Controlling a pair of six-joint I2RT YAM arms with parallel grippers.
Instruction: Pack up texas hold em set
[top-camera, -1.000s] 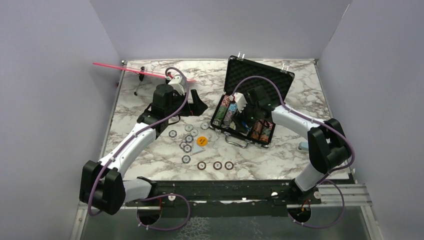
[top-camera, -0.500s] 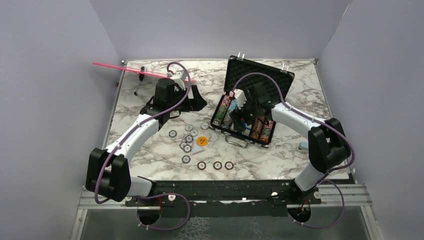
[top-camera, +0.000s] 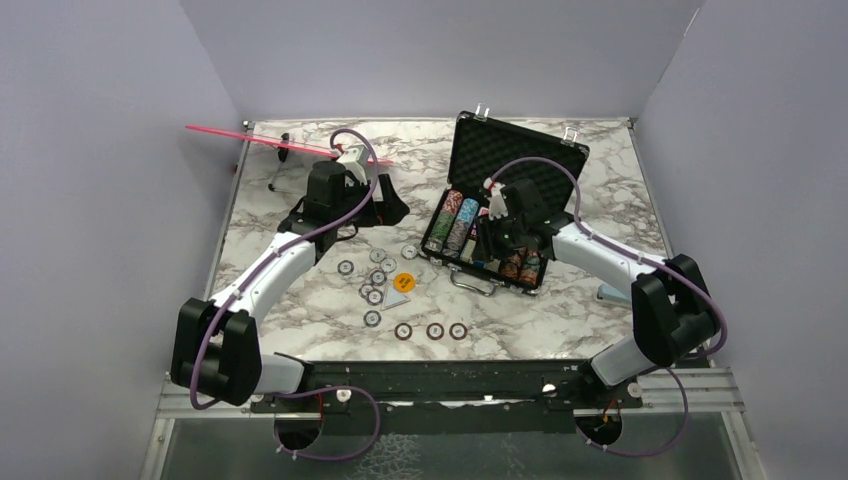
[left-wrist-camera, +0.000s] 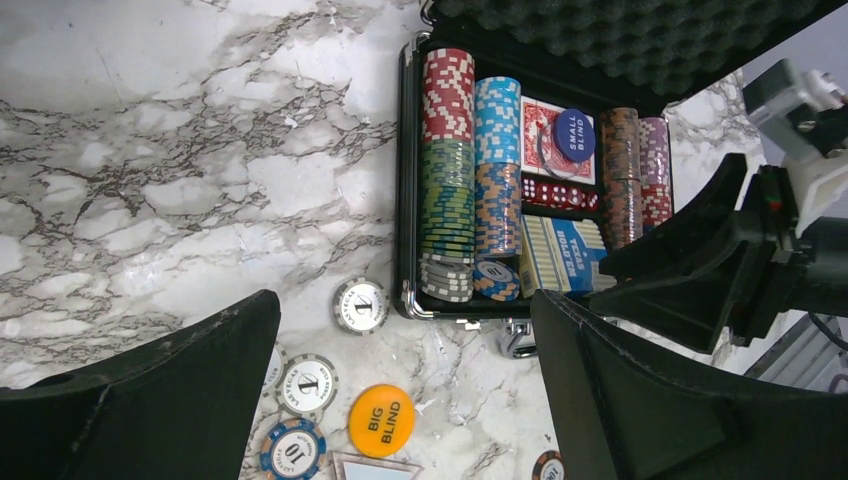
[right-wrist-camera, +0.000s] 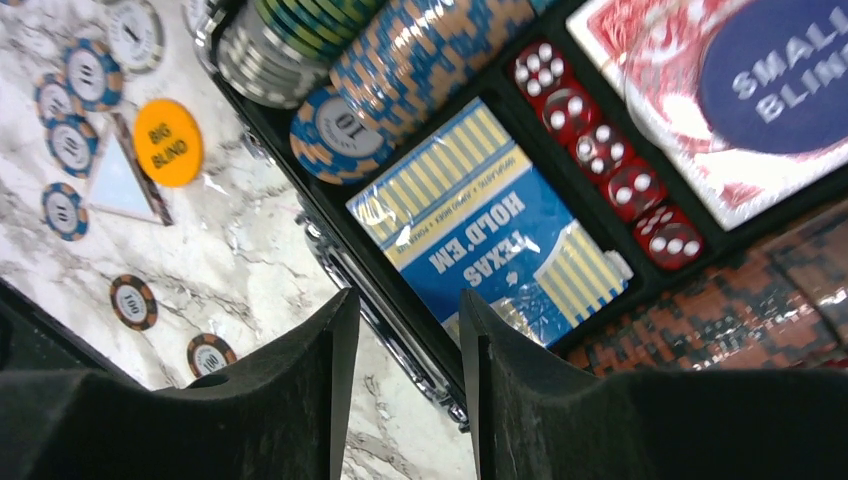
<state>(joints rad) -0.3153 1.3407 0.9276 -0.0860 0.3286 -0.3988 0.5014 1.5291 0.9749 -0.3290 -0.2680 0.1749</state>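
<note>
briefcase (top-camera: 475, 150): open, right-centre on counter (top-camera: 560, 315), lid up for loading | right gripper (right-wrist-camera: 403, 300): over its card deck (right-wrist-camera: 480, 240), jaws narrowed, pinching nothing | left gripper (left-wrist-camera: 400, 300): jaws spread wide, near loose chips (top-camera: 374, 297) awaiting packing

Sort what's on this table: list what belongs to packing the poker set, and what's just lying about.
Belongs to the job: black case, stacked chips in it, card deck, red dice, Small Blind button, loose chips on the marble, orange Big Blind button.

Lying about: pink strip on wire legs, small light-blue block.
</note>
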